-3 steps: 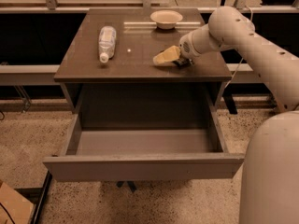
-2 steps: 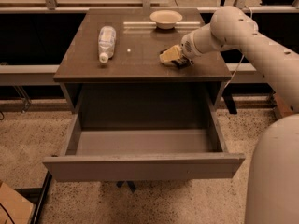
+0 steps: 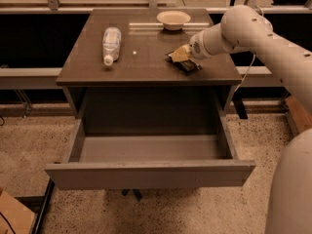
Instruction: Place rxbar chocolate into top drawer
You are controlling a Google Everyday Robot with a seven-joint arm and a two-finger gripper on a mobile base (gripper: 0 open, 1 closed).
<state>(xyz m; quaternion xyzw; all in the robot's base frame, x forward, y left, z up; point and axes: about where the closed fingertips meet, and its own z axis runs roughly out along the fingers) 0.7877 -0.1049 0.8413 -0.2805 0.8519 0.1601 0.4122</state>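
Observation:
The rxbar chocolate is a small flat black bar on the right part of the dark cabinet top. My gripper is right over its left end, reaching in from the right and touching or nearly touching it. The bar's left end is partly hidden under the gripper. The top drawer is pulled wide open below the cabinet top, and its grey inside holds nothing.
A clear plastic bottle lies on its side at the left of the cabinet top. A pale bowl stands at the back edge. My white arm spans the right side. Speckled floor surrounds the cabinet.
My gripper has shifted slightly to the right and back over the bar. The bottle, the bowl and the drawer have not moved.

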